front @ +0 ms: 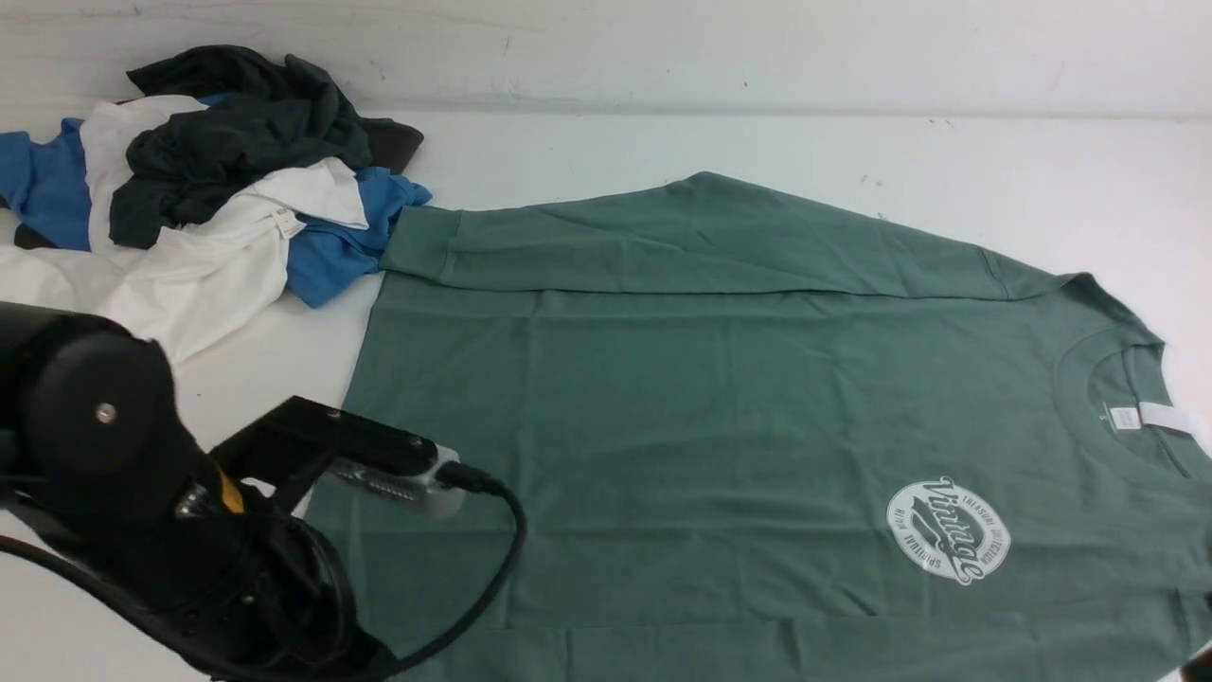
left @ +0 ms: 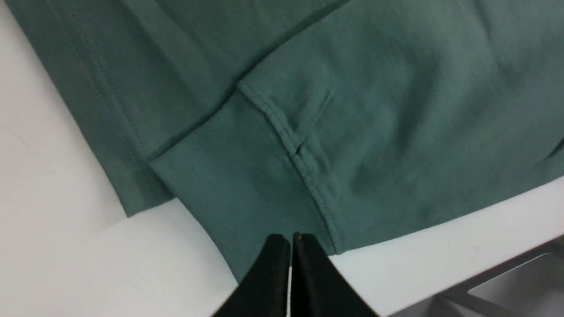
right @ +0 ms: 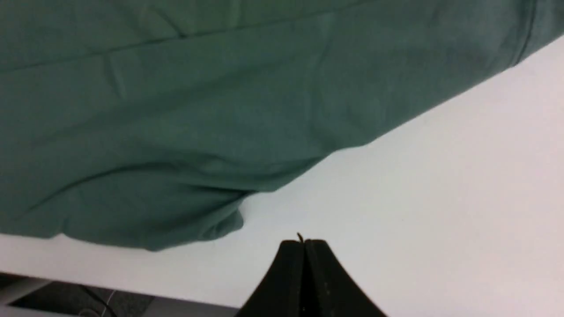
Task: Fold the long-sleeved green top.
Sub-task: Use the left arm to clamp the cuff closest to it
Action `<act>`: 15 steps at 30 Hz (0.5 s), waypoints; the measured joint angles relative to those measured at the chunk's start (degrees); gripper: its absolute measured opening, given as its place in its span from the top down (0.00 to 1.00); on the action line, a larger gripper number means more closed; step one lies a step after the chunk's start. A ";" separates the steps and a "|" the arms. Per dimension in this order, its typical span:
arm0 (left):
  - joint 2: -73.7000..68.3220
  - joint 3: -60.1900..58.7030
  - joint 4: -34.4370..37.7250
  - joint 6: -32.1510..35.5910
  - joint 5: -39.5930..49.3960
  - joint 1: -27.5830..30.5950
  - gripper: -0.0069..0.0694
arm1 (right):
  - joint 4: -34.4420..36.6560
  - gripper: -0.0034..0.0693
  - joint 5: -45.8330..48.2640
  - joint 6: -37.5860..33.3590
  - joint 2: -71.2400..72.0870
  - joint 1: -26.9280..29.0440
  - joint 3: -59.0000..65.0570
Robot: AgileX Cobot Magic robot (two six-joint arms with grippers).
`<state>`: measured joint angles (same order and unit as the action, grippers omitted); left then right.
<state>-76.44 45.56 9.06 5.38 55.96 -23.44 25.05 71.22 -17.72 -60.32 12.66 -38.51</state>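
My left gripper (left: 291,241) has its black jaws pressed together and holds nothing. It is at the edge of a ribbed cuff (left: 238,185) of the sage-green cotton long-sleeved top (front: 720,398); whether it touches, I cannot tell. My right gripper (right: 304,243) is also closed and empty, over the bare white table (right: 440,198) near the top's edge. Only the front view shows the top lying flat, its far sleeve (front: 663,242) folded across the body, its round white logo (front: 948,530), and a pile of blue, white and black clothes (front: 208,189) at far left.

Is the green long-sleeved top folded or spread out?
Mostly spread: sage-green cotton top lies flat, logo up, with its far sleeve folded across.
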 joint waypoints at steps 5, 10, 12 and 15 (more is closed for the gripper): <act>-2.60 0.00 -7.86 -8.28 -1.37 -1.42 0.91 | 1.13 0.97 -0.78 -4.69 0.00 -8.48 1.16; -3.75 0.06 -9.06 -12.15 -3.96 -1.42 0.91 | 1.01 0.97 -0.78 -4.49 0.00 -14.95 1.21; -5.14 0.08 -9.06 -13.30 -5.14 -1.42 0.90 | 1.01 0.97 -0.78 -3.76 0.00 -17.77 1.21; -8.03 0.12 -9.56 -14.73 -6.34 -1.42 0.84 | 1.28 0.97 -0.78 -3.59 0.00 -19.71 1.21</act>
<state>-84.47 45.69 -0.49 -9.35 49.62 -24.86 26.33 70.44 -21.31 -60.32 -7.04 -37.29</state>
